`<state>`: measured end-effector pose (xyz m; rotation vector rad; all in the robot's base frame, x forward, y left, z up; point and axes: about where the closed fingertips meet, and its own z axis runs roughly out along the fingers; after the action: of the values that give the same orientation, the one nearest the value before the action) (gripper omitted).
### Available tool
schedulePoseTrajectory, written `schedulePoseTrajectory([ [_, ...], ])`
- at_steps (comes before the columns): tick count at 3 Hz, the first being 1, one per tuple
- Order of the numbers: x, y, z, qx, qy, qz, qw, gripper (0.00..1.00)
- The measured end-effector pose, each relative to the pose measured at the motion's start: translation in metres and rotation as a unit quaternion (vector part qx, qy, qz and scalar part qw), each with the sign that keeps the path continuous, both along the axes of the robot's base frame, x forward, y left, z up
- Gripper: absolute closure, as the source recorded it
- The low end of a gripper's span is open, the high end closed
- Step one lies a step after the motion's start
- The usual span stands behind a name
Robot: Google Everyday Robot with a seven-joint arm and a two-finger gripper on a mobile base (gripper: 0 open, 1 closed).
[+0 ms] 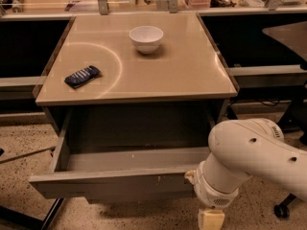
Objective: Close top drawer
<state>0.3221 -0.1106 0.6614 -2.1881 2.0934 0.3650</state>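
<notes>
The top drawer [115,183] is a wide grey drawer under the tan tabletop, pulled partly out toward me. A strip of its inner floor [134,158] shows, and its plain front faces down and forward. My white arm [254,157] reaches in from the right, with its wrist against the right end of the drawer front. My gripper [211,219] is at the bottom edge of the view, just below and in front of the drawer front, mostly cut off.
On the tabletop [182,71] stand a white bowl [146,38] at the back and a dark blue packet [82,76] at the left. Dark shelving flanks the cabinet on both sides. A speckled floor lies below, with a chair caster [280,210] at the right.
</notes>
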Motion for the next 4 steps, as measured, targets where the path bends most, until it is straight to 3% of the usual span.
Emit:
schedulePoseTrajectory([
  [1,0.057,0.000,-0.003,0.023,-0.007,0.013,0.9996,0.00],
  [2,0.057,0.001,-0.003,0.023,-0.008,0.014,0.9996,0.00],
  [4,0.095,0.003,-0.014,0.066,-0.057,0.024,0.9959,0.00],
])
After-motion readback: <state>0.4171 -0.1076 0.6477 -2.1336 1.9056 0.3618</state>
